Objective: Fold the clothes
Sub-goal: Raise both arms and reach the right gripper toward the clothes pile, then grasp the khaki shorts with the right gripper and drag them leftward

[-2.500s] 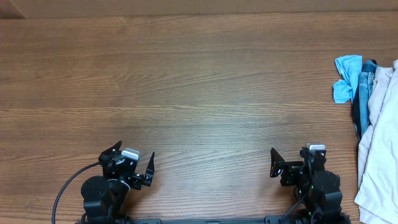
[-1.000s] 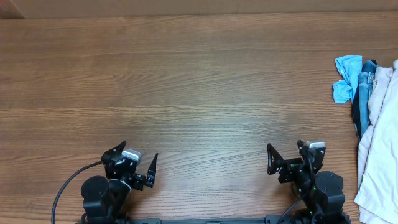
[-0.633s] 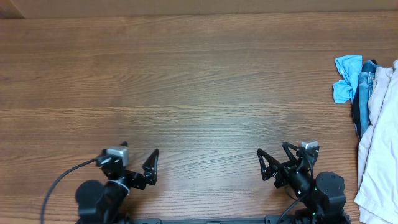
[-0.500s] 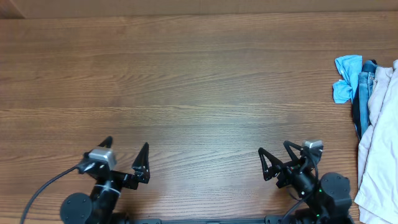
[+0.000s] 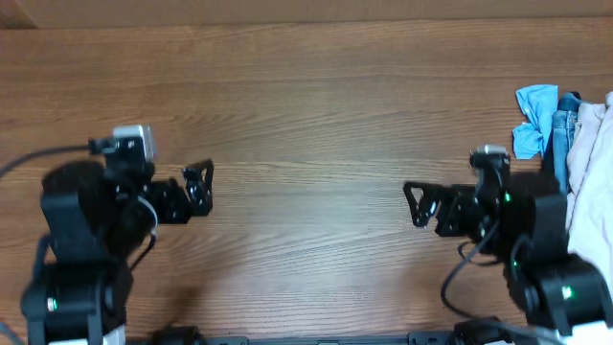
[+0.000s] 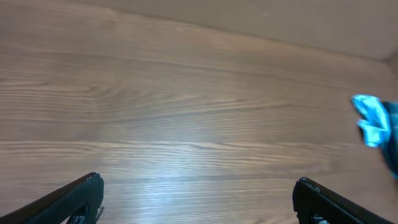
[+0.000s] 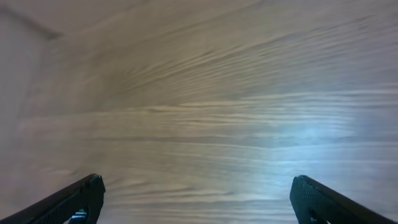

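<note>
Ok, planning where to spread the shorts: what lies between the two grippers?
Nothing: between the left gripper and the right gripper the wooden table is bare, as the overhead view shows.

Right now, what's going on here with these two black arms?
Two robot arms sit at a wooden table, and their job is to fold clothes. Neither is holding anything: the left gripper and the right gripper both hang open over bare wood, facing each other. The laundry lies in a heap at the table's right edge: a pale beige garment, a denim piece and a bright blue cloth. Nothing has been laid out for folding yet.
</note>
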`<control>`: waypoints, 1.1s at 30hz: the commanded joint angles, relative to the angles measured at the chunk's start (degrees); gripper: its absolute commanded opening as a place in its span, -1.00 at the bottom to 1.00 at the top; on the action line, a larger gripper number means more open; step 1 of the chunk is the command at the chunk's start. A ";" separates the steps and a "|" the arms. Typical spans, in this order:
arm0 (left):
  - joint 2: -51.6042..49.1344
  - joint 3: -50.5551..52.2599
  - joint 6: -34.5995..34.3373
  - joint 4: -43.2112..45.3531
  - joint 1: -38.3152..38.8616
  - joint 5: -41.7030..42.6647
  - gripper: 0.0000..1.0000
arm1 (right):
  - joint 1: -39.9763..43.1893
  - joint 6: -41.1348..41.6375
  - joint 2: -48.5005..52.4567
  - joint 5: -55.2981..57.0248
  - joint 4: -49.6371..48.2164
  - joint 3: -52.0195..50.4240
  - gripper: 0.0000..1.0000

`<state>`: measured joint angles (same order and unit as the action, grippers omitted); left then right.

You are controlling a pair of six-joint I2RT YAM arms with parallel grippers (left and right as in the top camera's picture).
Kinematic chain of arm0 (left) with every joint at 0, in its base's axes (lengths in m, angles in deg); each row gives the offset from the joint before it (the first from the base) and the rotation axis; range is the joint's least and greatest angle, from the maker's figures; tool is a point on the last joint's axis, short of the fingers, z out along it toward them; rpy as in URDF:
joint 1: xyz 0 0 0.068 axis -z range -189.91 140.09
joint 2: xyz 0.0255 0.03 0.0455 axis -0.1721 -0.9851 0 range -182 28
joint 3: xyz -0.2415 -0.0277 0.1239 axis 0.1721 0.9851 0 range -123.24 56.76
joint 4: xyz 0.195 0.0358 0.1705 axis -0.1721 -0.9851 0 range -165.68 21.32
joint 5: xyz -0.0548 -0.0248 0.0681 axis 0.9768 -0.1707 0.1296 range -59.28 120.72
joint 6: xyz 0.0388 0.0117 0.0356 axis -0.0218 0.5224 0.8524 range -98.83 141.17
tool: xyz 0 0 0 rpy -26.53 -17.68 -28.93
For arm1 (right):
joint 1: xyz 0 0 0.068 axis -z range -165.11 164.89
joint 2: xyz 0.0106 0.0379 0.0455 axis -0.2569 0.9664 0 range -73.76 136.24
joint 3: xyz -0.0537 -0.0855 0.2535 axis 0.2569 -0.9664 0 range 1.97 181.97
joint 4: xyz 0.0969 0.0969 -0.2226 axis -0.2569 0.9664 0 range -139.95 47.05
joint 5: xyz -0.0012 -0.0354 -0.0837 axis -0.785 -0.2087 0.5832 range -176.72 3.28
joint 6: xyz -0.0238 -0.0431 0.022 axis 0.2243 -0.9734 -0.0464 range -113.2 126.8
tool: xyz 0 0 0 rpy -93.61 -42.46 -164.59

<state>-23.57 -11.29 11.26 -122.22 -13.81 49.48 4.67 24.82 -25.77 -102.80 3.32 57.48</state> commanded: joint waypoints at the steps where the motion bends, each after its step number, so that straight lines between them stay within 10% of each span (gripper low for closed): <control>1: -4.94 -2.71 2.27 -2.40 -0.24 11.39 1.00 | 1.75 4.20 7.78 -1.38 4.07 6.71 1.00; 7: -10.47 -2.71 3.76 -9.18 -0.20 8.11 1.00 | 19.43 8.68 26.16 12.81 20.76 27.30 1.00; 15: -11.80 -2.71 7.45 -11.69 -0.20 7.58 1.00 | 44.19 7.58 38.25 21.09 16.98 31.78 1.00; 33: -11.80 -2.67 8.85 -10.62 -0.20 4.63 1.00 | 48.43 7.61 60.83 22.34 -0.96 31.36 0.42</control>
<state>-35.35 -12.95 18.62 -133.41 -13.81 54.62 53.36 32.23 35.21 -82.01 2.82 88.10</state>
